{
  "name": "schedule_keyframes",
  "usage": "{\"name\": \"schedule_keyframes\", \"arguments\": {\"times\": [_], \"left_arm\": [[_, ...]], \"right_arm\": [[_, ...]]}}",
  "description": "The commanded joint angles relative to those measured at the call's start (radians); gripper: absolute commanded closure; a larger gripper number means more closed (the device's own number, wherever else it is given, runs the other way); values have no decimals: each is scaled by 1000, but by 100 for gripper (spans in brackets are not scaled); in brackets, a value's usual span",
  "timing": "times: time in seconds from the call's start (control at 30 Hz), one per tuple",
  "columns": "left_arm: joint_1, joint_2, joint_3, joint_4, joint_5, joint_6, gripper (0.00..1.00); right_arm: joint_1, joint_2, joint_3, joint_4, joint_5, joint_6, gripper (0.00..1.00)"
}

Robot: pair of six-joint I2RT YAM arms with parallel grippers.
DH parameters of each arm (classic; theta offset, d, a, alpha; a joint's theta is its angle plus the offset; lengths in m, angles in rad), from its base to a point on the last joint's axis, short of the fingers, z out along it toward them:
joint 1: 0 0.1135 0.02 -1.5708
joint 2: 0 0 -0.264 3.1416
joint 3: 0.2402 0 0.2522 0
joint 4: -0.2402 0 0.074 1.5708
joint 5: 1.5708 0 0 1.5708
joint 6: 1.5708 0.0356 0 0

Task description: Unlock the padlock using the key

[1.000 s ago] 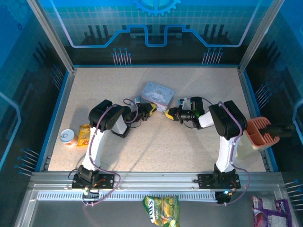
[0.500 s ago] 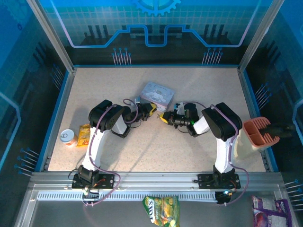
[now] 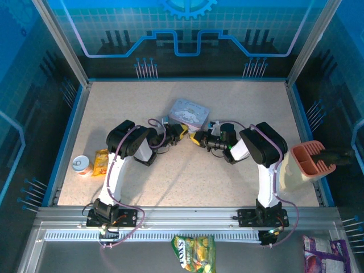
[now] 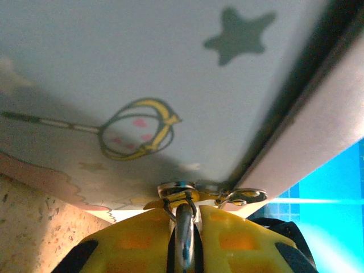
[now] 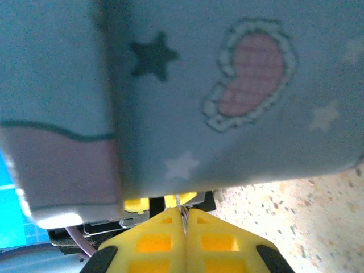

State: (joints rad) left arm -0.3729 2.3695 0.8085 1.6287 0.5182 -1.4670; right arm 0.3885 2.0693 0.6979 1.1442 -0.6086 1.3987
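From above, whatever lies between the two arm tips beside the pale blue printed tin box (image 3: 189, 112) is too small to make out. The left gripper's (image 4: 183, 209) yellow fingers (image 4: 131, 239) run off the wrist view's lower edge, hiding the lower part of a thin silver loop (image 4: 183, 226). The right gripper (image 5: 183, 220) buries most of a thin metal sliver (image 5: 182, 206); the tin there is blurred.

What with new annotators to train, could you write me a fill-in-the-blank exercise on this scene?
1. The left hand and the right hand both have fingers coloured ___.
2. In both wrist views, the dark shape printed on the tin is a ___.
3. The left hand pinches a thin metal loop whose colour is ___.
4. The can stands near the table's ___ edge.

Missing words: yellow; star; silver; left.
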Motion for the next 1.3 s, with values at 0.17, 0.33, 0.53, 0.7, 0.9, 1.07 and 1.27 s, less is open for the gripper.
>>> {"name": "schedule_keyframes", "arguments": {"times": [0.17,0.33,0.53,0.7,0.9,1.07,1.27], "left_arm": [[-10,135,-74,-228,40,-1,100],[-11,140,-72,-228,33,-11,100],[-10,146,-68,-228,31,-12,100],[-11,146,-70,-228,27,-13,100],[-11,146,-70,-228,26,-12,100],[-11,148,-72,-228,26,-13,100],[-11,149,-69,-228,28,-13,100]], "right_arm": [[21,18,15,54,-11,19,100],[30,19,0,84,-7,29,100],[32,11,-8,110,-7,42,100],[32,-24,-26,68,4,21,100],[32,-33,-39,62,6,12,100],[33,-22,-38,86,6,23,100],[36,-3,-19,97,-1,26,100]]}}
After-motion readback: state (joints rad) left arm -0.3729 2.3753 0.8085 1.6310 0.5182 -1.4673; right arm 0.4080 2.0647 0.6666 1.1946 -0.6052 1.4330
